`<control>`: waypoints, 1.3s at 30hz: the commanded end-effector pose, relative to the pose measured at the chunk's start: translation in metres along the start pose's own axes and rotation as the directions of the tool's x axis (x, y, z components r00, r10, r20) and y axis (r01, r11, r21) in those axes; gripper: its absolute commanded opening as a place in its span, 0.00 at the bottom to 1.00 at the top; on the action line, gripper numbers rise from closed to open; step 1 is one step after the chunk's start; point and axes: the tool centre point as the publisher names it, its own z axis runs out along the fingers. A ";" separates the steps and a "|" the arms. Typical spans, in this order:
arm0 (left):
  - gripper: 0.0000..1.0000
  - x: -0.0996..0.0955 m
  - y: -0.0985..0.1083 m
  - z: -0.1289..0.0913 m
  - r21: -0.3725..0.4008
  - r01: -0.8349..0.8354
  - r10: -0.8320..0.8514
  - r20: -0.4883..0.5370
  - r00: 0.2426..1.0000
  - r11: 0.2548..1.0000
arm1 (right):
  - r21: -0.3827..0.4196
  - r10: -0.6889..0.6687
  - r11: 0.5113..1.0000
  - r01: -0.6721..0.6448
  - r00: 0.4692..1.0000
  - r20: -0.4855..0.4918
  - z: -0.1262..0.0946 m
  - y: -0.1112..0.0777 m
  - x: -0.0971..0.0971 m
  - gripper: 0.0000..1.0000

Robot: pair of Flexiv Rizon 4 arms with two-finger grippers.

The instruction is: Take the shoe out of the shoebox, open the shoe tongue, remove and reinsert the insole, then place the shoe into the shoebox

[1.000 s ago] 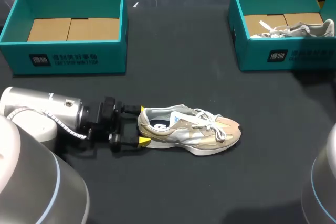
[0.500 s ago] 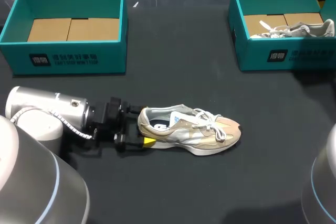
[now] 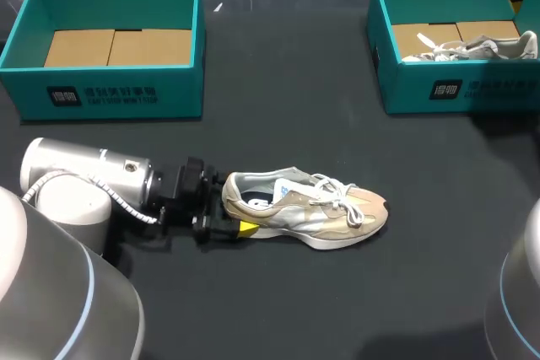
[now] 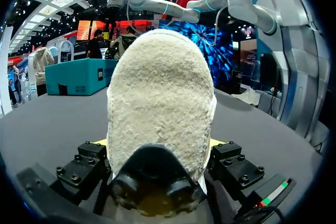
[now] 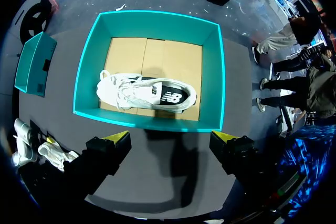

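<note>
shoe (image 3: 308, 211): beige/tan, wht laces, cream fuzzy heel | L box (image 3: 181, 90) & R box (image 3: 405, 90): teal, brown cardbd floor | 2nd shoe (image 5: 142, 92): wht w/ blk panel | table (image 3: 278, 309): blk | L tip (image 3: 247, 227), R tips (image 5: 118, 136): yellow

Beige sneaker (image 3: 308, 208): tan and grey upper, white laces, white sole. Upright on dark surface near front middle, toe toward right, heel toward left. Laces tied loosely, opening shows dark interior. Left wrist view: fuzzy cream heel back (image 4: 160, 103) fills view.

Left shoebox (image 3: 118, 90): teal, open, cardboard floor, far left of surface.

Right shoebox (image 3: 472, 90): teal, open, far right. Holds white sneaker (image 5: 147, 93) standing upright, black patch at heel.
</note>
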 end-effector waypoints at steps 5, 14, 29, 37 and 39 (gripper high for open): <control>0.00 -0.003 0.002 0.005 0.001 -0.004 0.004 0.002 1.000 1.000 | -0.001 0.000 1.000 0.000 1.000 0.001 0.000 -0.001 0.000 1.00; 0.00 -0.002 0.003 0.003 0.001 -0.004 0.004 -0.023 1.000 1.000 | -0.001 0.000 1.000 0.000 1.000 0.001 0.000 -0.001 0.000 1.00; 0.00 -0.002 0.003 0.003 0.001 -0.004 0.004 -0.023 1.000 1.000 | -0.001 0.000 1.000 0.000 1.000 0.001 0.000 -0.001 0.000 1.00; 0.00 -0.002 0.003 0.003 0.001 -0.004 0.004 -0.023 1.000 1.000 | -0.001 0.000 1.000 0.000 1.000 0.001 0.000 -0.001 0.000 1.00; 0.00 -0.002 0.003 0.003 0.001 -0.004 0.004 -0.023 1.000 1.000 | 0.017 0.025 1.000 -0.025 1.000 0.016 -0.002 -0.002 0.006 1.00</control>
